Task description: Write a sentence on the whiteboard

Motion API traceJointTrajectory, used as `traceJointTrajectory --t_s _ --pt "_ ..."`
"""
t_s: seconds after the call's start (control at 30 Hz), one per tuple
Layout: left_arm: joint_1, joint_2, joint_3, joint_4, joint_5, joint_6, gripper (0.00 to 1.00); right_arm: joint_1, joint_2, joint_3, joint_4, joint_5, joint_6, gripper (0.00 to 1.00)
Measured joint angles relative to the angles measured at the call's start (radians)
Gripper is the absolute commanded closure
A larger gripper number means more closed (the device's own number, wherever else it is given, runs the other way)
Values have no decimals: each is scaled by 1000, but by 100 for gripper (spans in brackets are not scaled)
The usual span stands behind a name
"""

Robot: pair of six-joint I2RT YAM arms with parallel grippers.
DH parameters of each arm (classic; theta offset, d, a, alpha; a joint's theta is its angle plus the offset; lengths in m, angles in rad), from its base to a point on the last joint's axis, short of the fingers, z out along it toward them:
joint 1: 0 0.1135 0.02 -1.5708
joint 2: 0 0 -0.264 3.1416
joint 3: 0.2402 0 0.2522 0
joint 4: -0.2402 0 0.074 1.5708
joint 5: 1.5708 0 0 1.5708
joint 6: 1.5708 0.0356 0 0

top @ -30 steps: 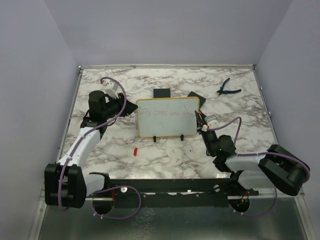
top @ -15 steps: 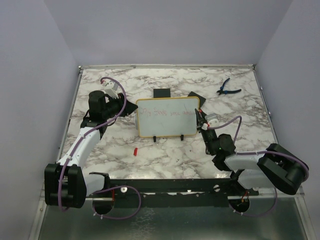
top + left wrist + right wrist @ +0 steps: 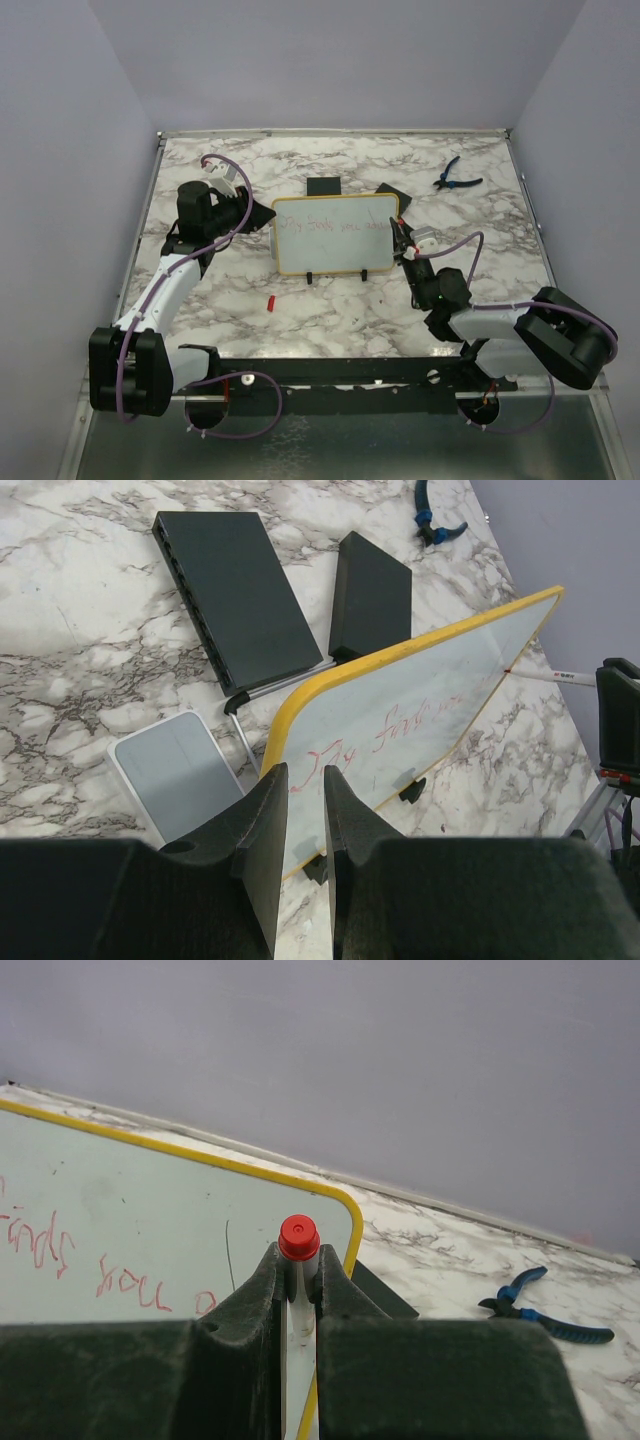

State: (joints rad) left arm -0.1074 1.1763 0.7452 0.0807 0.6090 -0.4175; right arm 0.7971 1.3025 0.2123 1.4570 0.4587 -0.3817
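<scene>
Right fingers [image 3: 255, 1290]: pinching a white marker [image 3: 298, 1238], red end outward, at the 3 o'clock edge of the whiteboard [image 3: 340, 252].
Left fingers [image 3: 262, 830]: a slit apart at the board's 9 o'clock edge; whether they grip it cannot be told.
Whiteboard: propped on black feet in the middle of the table [image 3: 300, 320], with a red sentence [image 3: 335, 227] scrawled across it.
Pliers [image 3: 455, 177]: blue-handled, at the board's 2 o'clock.

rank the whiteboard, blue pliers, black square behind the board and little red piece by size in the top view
1. whiteboard
2. black square and blue pliers: too close to rank, the pliers being longer but thinner
3. little red piece
</scene>
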Motion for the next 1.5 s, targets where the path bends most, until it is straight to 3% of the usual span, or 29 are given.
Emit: traceJointTrajectory --t_s 0.8,0.97,1.17,1.3,1.5 --pt "0 0 0 0 0 0 76 0 -17 -2 -11 -11 14 99" --pt "0 0 0 0 0 0 60 0 -101 -2 -90 -42 34 99" --pt "0 -2 0 -1 -2 2 19 0 -324 -3 -298 -113 112 99" --pt "0 -17 0 -2 -12 9 7 0 -491 6 -494 -162 172 99" --pt "0 -78 0 -31 -78 34 2 0 -649 83 -780 -174 248 99"
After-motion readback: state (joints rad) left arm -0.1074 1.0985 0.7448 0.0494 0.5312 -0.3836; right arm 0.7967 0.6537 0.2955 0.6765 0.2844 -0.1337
